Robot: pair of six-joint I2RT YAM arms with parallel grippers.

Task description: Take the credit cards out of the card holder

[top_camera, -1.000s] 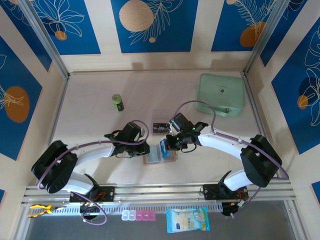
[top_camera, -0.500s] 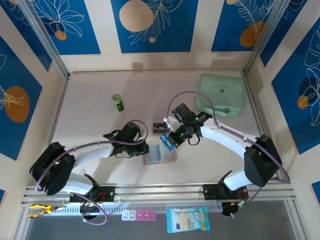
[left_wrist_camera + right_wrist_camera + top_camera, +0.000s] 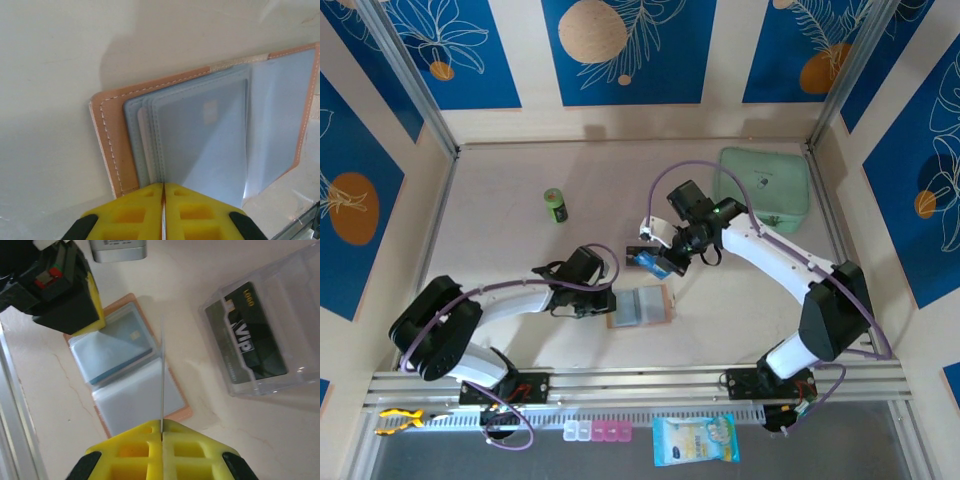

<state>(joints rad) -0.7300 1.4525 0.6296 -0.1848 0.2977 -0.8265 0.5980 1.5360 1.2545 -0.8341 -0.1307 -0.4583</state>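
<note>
**One card out and held beside the tray, one in the pocket**

At the left, the left claw (image 3: 600,299) has its yellow fingers closed together on the near-left edge of the card holder (image 3: 639,305). In its own wrist view the fingers meet over the stack of grey-blue pocket leaves, apparently pinching them. That would steady the holder on the bench (image 3: 510,260).

The card holder lies open and flat, tan cover down. A chip card (image 3: 120,340) shows through one clear pocket, so the holder is not yet emptied.

Further right, the right claw (image 3: 658,262) is raised off the bench and clamped on a blue card (image 3: 647,262). In the right wrist view that card shows edge-on as a thin line running out from between the closed fingers. It hangs free of the holder, just beside the clear tray (image 3: 280,300), which already holds a dark card (image 3: 252,332). The mint-green case (image 3: 765,190) sits well apart at the far right.

The step in hand looks like the transfer of the pulled card. The next move calls for bringing it over the tray opening, tilting it flat and letting go. After that the claw must return for the chip card while the left claw holds the leaves down.
</note>
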